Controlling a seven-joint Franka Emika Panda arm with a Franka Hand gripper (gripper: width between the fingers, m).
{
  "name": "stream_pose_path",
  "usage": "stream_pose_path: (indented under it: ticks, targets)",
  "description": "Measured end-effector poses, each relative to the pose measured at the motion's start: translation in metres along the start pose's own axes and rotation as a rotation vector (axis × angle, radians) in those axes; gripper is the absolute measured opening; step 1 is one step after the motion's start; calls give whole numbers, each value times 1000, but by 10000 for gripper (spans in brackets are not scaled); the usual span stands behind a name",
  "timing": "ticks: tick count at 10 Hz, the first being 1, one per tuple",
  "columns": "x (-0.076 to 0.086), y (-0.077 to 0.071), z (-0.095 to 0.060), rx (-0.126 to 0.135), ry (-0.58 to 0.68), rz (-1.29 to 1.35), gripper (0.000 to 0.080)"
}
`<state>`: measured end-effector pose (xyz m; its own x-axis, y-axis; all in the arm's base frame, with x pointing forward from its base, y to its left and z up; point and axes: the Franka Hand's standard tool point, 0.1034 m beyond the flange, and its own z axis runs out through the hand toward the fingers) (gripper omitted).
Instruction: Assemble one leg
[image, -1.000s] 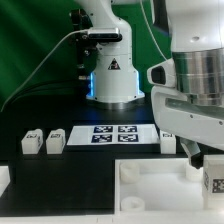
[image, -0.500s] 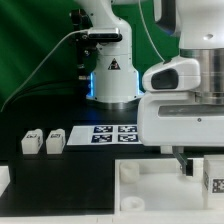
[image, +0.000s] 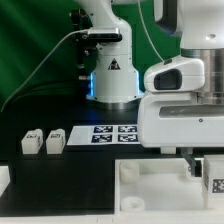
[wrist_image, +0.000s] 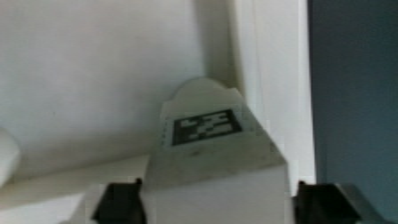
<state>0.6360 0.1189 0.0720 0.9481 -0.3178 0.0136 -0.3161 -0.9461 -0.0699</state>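
Exterior view: the arm's two-finger gripper (image: 205, 166) hangs low at about 4 o'clock in the scene, over the far edge of the large white square tray-like piece with raised corners (image: 150, 185).
Leg between the fingers: a small white plastic block-like post with a black-and-white marker tag (image: 214, 180) sits at the fingers' tips, at the exterior view's right edge, partly cut off.
Grip state: in the wrist view both dark fingertips (wrist_image: 121, 200) flank the tagged leg (wrist_image: 217, 160) closely; the jaws are still partly open and closing on it, though the contact faces themselves are hidden.
Spare legs: two more small white tagged posts (image: 43, 141) stand side by side at about 9 o'clock, well apart from the arm.
Marker board: the thin flat white board with four tags (image: 113, 133) lies at centre, just beyond the tray's far edge.
Step judged: seating this leg at the tray's corner, probably screwing it into place.
Doing it well: keep the leg upright and square to the tray wall (wrist_image: 267, 70) seen beside it; stay at this height, close firmly, then turn it about its upright axis.
Edges: the raised corner and the tray rim lie just beside the leg; a sideways drift could catch them and tilt the post.
Open room: the dark table toward 8 o'clock is free; toward 3 o'clock the frame ends, so clearance there cannot be judged.
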Motion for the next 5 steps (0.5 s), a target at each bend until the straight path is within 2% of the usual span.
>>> stream_pose_path:
  ticks: [1,4,5]
  targets:
    - [0,2,0,-2,-1,86,292]
    - [2,5,0,16,-14,460,292]
    - [2,7,1,24,-21,686,292]
